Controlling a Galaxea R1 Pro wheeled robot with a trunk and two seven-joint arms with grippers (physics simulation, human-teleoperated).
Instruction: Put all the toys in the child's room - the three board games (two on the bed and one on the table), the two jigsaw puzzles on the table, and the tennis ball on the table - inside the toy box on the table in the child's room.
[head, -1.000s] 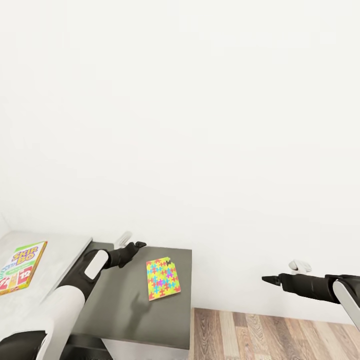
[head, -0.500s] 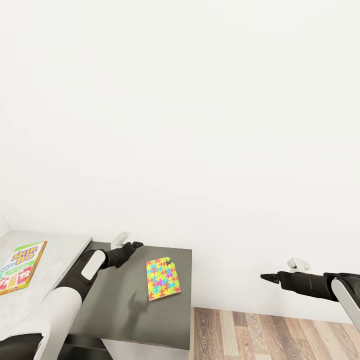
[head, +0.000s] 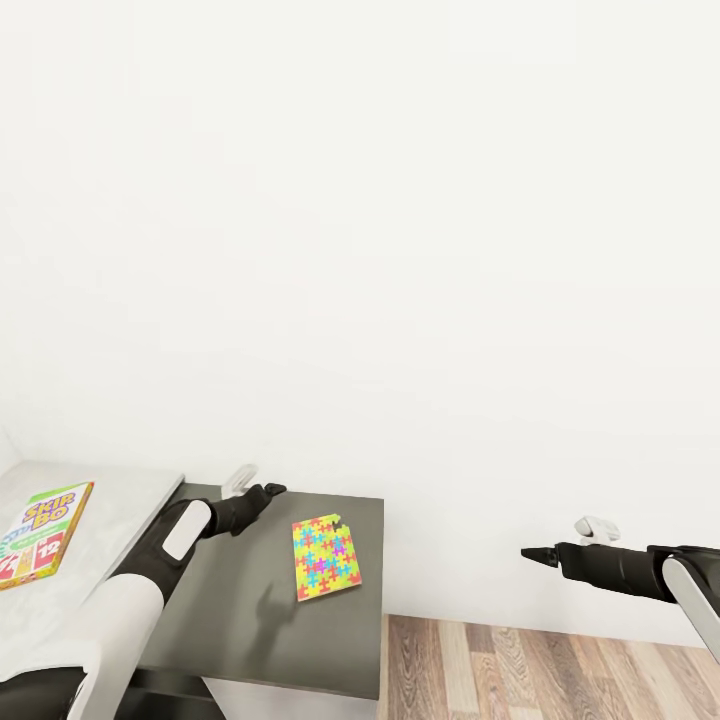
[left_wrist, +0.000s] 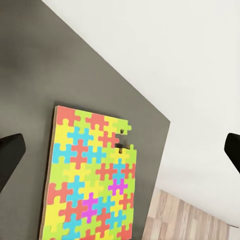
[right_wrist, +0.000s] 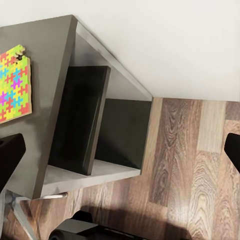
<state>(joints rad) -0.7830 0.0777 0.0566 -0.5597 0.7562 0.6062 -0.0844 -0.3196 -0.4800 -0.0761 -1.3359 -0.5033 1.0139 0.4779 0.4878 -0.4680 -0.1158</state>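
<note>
From the head camera, a dark grey table (head: 270, 620) stands against a plain white wall (head: 400, 250), and a bright multicoloured jigsaw puzzle (head: 326, 558) lies flat on its top, near the right edge. The left gripper (head: 268, 492) hovers above the table just left of the puzzle, not touching it; from this angle its fingers read as one dark tip, so how far they are parted is hard to judge here. Further left, on a pale grey surface (head: 110, 510), probably the bed, lies a green and orange Skip-Bo board game (head: 40, 532). The right gripper (head: 537, 555) is held out over the wooden floor (head: 540, 670), well apart from the table, pointing toward it with nothing in it.

The left wrist camera looks down on the jigsaw puzzle (left_wrist: 92, 177), which has a small notch of missing pieces at one corner. The two dark fingertips (left_wrist: 10, 155) sit at opposite edges of the picture, spread wide, with nothing between them but the puzzle and table (left_wrist: 50, 60) below.

The right wrist camera shows the table (right_wrist: 50, 75) from the side, its open shelf (right_wrist: 85, 120) underneath, a corner of the jigsaw puzzle (right_wrist: 15, 82) on top, and wooden floor (right_wrist: 195, 165). Its fingertips (right_wrist: 9, 160) are likewise spread wide and hold nothing.
</note>
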